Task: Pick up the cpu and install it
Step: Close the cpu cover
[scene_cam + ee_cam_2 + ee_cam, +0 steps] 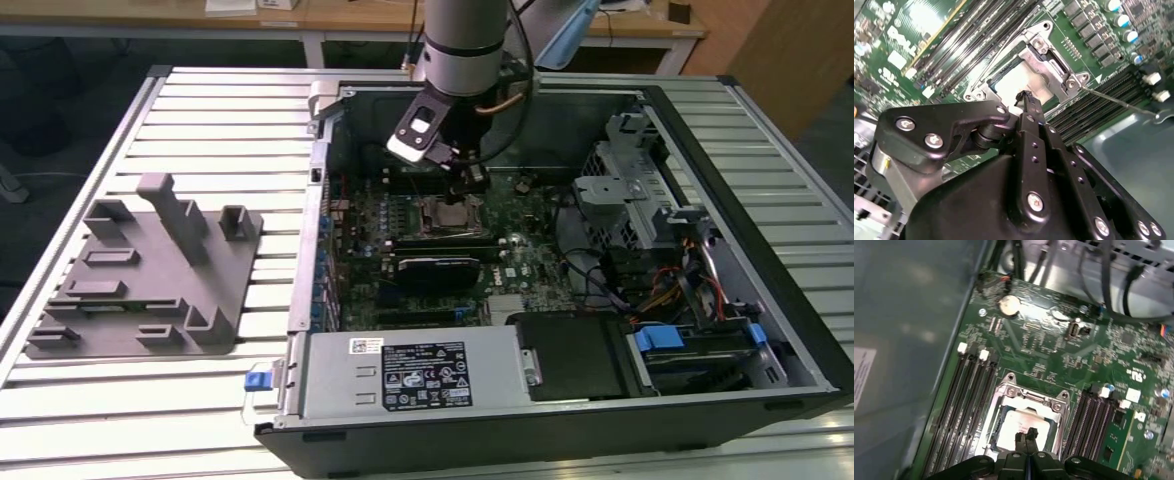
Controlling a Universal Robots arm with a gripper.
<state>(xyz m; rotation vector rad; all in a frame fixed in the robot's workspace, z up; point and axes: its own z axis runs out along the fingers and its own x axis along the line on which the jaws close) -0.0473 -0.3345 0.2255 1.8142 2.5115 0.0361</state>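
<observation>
The cpu (1016, 424) lies flat in the socket frame (1029, 396) on the green motherboard (1054, 340), shiny silver face up. It is square, so no side reads as the longer, and its edges run parallel to the frame and to the dark memory slots (966, 390) on either side. The gripper (1026, 436) stands directly over the chip with its two black fingers pressed together and nothing between them. Whether the tips touch the metal cannot be told. In the exterior view the arm reaches down into the far half of an open computer case (747, 130) lying on a slatted metal table (200, 110). A grey moulded fixture (147, 270) sits on the table to the exterior view's left of the case, and wooden desks (360, 20) stand beyond the far edge.
</observation>
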